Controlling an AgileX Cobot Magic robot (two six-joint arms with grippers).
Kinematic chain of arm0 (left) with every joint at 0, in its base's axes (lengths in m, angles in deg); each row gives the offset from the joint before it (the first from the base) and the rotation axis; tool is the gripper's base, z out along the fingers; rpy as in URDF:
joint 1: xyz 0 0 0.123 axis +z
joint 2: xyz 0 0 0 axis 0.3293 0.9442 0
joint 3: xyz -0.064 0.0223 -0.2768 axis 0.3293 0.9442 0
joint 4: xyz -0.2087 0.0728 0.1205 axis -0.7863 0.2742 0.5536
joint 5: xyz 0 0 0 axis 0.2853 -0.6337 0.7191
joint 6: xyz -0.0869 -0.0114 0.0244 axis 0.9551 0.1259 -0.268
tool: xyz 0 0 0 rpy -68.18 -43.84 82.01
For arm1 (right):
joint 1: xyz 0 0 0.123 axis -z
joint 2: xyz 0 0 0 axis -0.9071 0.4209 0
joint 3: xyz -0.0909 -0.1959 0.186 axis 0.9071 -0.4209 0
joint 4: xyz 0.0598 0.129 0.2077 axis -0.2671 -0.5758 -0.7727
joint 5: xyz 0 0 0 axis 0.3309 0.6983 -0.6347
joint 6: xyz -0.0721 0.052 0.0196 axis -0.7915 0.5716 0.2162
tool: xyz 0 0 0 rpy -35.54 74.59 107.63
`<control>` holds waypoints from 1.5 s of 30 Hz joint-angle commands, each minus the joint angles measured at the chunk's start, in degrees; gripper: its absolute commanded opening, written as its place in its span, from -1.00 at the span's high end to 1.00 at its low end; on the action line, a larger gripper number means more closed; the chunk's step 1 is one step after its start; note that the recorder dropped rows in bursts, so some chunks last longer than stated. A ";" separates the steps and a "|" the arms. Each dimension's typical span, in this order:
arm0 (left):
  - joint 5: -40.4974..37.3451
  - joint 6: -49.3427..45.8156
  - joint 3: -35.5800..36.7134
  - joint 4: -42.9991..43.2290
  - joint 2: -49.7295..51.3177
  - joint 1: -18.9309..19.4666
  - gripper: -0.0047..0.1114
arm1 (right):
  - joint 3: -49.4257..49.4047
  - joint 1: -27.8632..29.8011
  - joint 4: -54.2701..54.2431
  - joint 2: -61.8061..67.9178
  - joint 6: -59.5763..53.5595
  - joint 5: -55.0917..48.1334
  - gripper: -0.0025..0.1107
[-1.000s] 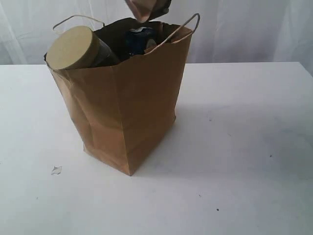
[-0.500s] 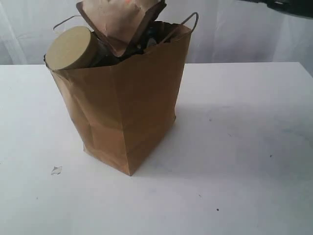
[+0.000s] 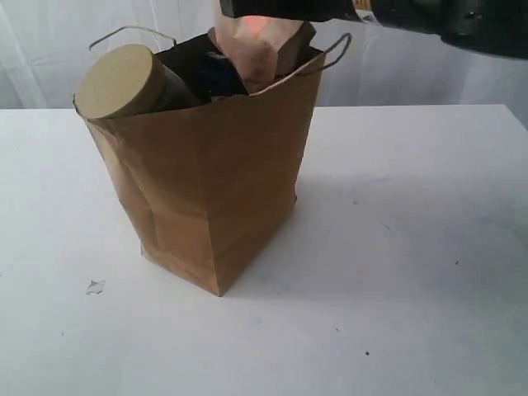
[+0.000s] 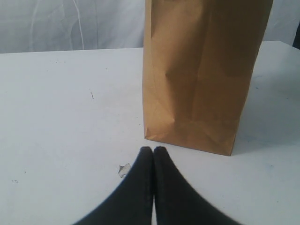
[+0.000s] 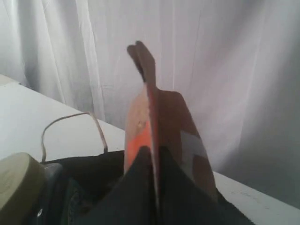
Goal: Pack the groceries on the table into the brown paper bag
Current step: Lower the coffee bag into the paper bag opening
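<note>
Moved: brown pouch has sunk into the brown paper bag's mouth | my right fingers pinch its side edge, bag directly below | my left fingers closed, empty, bag just ahead | risk: pouch may catch on tan-lidded jar or rim, tipping bag.

The brown paper bag is matt kraft paper, creased and rumpled, with thin twisted-paper handles. The tabletop looks smooth, matt white and lightly specked. The jar's tan lid is dull. The brown pouch looks smooth and papery. A white cloth curtain hangs behind.
</note>
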 commanded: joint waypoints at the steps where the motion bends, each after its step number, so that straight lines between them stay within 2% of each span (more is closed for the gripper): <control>1: -0.01 0.09 0.17 -0.04 -0.25 0.10 0.92 | -0.20 -0.03 -0.02 -0.11 1.94 4.02 0.96; 14: -0.01 0.09 0.17 -0.04 -0.25 0.10 0.92 | -5.17 -0.03 0.13 -0.22 5.10 9.03 0.96; 38: -0.01 0.09 0.17 -0.04 -0.25 0.10 0.92 | -12.74 -0.03 6.10 -3.61 5.59 11.21 0.96; 45: -0.01 0.09 0.17 -0.04 -0.25 0.10 0.92 | -13.37 -0.03 9.74 -3.45 12.46 11.69 0.96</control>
